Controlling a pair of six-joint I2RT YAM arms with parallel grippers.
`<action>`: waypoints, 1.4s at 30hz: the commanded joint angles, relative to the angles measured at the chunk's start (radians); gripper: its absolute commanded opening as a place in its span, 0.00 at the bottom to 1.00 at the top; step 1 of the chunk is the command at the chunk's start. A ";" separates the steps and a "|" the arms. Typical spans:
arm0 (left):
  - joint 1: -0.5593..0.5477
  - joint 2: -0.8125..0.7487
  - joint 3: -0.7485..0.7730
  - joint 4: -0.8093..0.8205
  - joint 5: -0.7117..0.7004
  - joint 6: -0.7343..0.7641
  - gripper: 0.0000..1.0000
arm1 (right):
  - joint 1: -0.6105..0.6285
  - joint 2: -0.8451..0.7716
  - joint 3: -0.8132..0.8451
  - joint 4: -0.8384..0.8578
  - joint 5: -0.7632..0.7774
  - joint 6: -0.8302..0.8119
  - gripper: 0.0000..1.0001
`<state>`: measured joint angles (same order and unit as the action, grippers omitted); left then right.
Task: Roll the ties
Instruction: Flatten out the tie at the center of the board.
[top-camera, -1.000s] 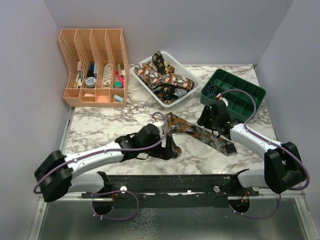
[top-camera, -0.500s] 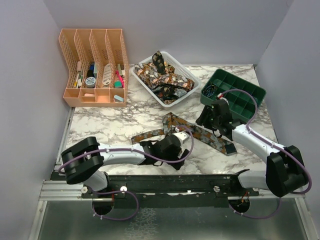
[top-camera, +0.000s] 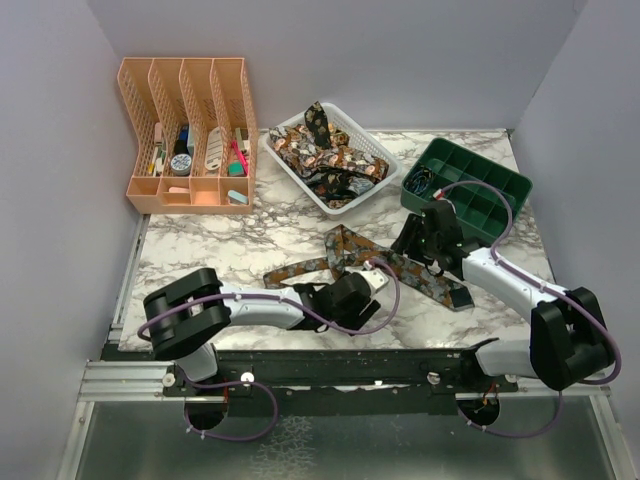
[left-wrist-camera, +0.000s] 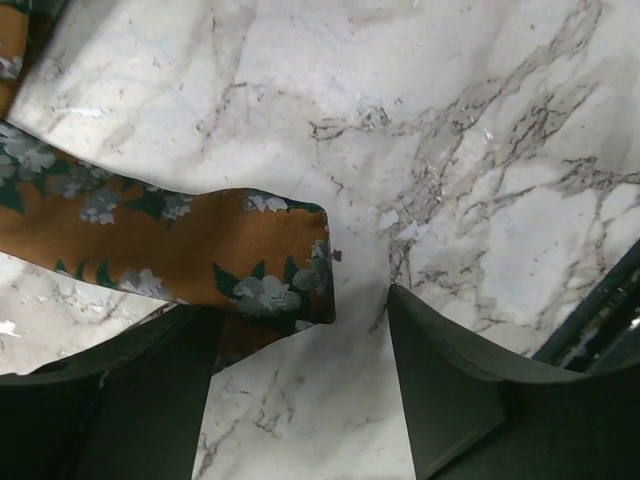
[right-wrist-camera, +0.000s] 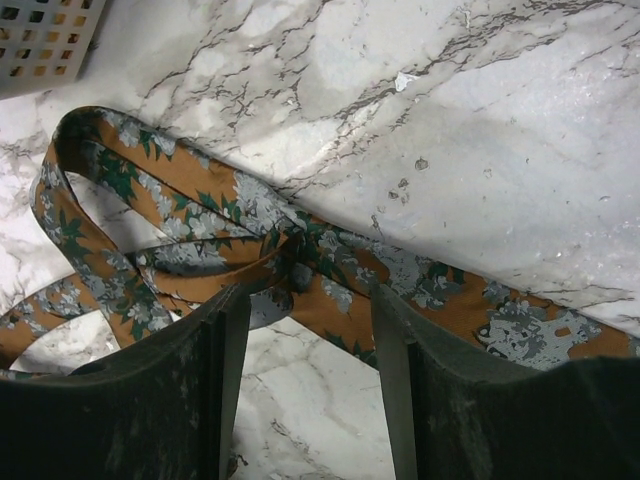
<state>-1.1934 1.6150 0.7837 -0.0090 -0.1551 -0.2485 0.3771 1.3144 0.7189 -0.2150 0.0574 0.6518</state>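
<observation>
One tie (top-camera: 405, 268), orange-brown with a grey-green floral print, lies folded on the marble table (top-camera: 200, 250) in front of the arms. Its narrow end (left-wrist-camera: 265, 262) sits just ahead of my left gripper (left-wrist-camera: 300, 385), partly tucked behind the left finger (left-wrist-camera: 120, 400). That gripper is open, with the end of the tie partly between its jaws. My right gripper (right-wrist-camera: 305, 345) is open too, its tips at the edge of the spot where the tie's strands (right-wrist-camera: 300, 255) cross. More ties (top-camera: 320, 150) are piled in a white basket (top-camera: 372, 150).
An orange file organizer (top-camera: 190, 135) with small items stands at the back left. A green compartment tray (top-camera: 470, 185) sits at the back right, close behind my right arm. The black rail (top-camera: 330, 365) runs along the near edge.
My left arm has swung right and down toward the front edge, leaving a strand of the tie stretched out to the left, and its jaws have narrowed a little. The right arm has not moved.
</observation>
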 joint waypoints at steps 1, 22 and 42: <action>-0.005 0.049 0.031 -0.017 -0.028 0.051 0.62 | -0.008 0.012 0.016 -0.028 -0.017 0.004 0.56; 0.501 -0.441 -0.037 -0.035 0.487 -0.172 0.06 | 0.018 0.045 0.043 0.180 -0.436 -0.265 0.57; 1.129 -0.378 -0.074 -0.110 0.859 -0.292 0.04 | 0.432 0.332 0.259 0.122 0.092 -0.815 0.63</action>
<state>-0.1097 1.1984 0.7223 -0.1070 0.5964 -0.5240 0.7792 1.5940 0.9352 -0.0498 0.0257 -0.0235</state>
